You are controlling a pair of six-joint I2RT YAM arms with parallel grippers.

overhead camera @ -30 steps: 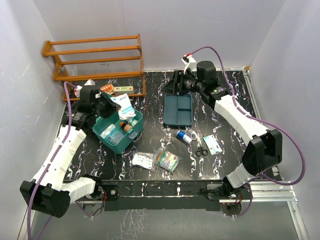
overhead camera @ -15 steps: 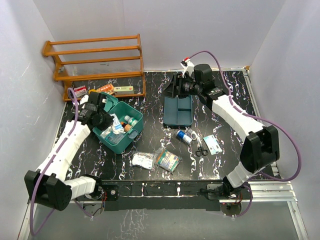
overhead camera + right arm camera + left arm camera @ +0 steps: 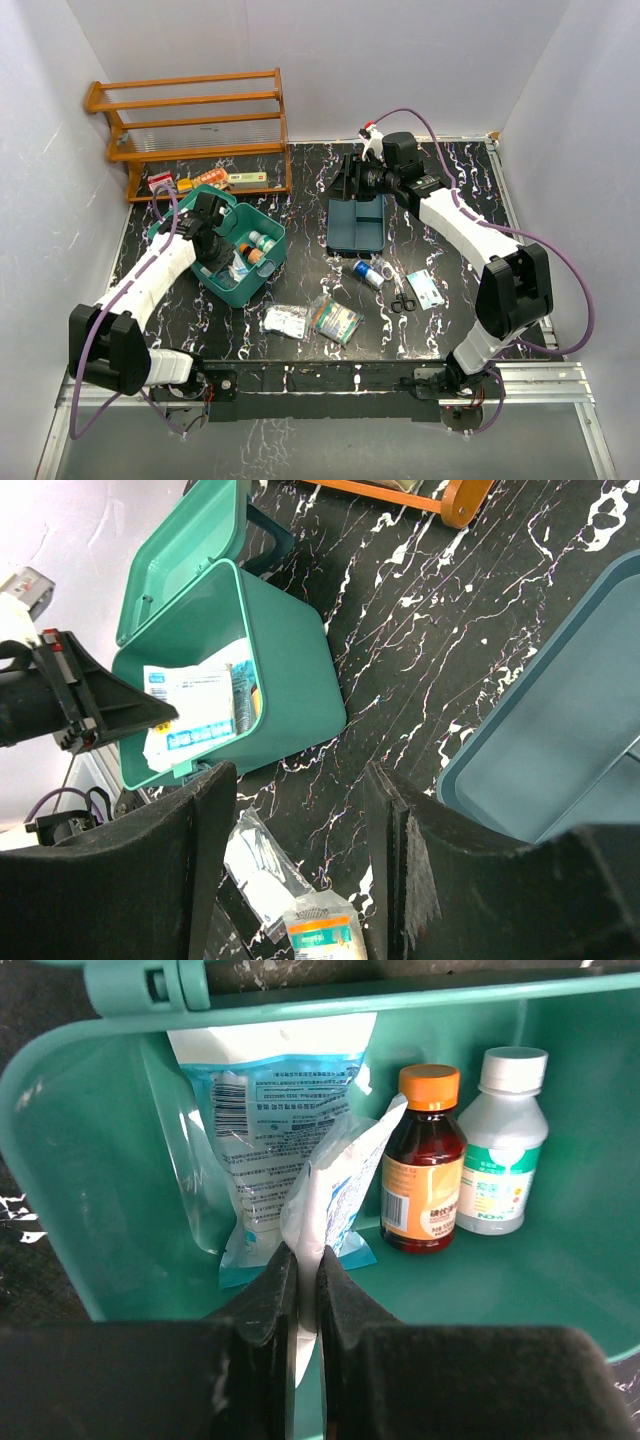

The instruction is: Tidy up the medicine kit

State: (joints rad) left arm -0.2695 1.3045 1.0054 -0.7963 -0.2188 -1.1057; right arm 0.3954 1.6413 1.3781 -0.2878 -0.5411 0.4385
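Down inside the lid-open, teal-green plastic medicine kit (image 3: 240, 290), left of centre on the black marbled table (image 3: 450, 250) before the wooden slatted rack (image 3: 190, 120), the left gripper (image 3: 305, 1260) is pinched tight on a white-and-blue plastic packet (image 3: 335, 1200). It's squeezed between a clear-blue pouch (image 3: 270, 1100) on the wall and an orange-capped brown bottle (image 3: 422, 1175), with bare floor nearer. Over the dark teal tray's (image 3: 357, 222) far edge, the right gripper (image 3: 300, 780) gapes halfway, holding nothing.

Overhead, two wrists; shared medicine kit (image 3: 245, 290)

Wooden rack (image 3: 190, 120), divided tray (image 3: 357, 222), scissors (image 3: 400, 302), loose packets (image 3: 338, 320)
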